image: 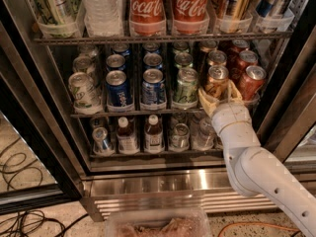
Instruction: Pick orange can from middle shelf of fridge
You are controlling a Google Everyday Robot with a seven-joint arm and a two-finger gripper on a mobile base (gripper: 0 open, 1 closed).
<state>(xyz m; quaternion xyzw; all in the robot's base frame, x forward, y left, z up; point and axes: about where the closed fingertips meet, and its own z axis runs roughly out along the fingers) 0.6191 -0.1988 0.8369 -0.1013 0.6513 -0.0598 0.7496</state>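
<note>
The orange can stands upright at the front of its lane on the middle shelf of the fridge, between a pale green-white can and a red can. My gripper is at the shelf's front right, open, with one pale finger on each side of the orange can's lower half. The can rests on the rack. My white arm comes in from the lower right.
Blue cans and a pale can fill the left lanes. Tall Coca-Cola cans stand on the rack above, small bottles on the rack below. A clear tray lies at the bottom edge. Cables lie on the floor at left.
</note>
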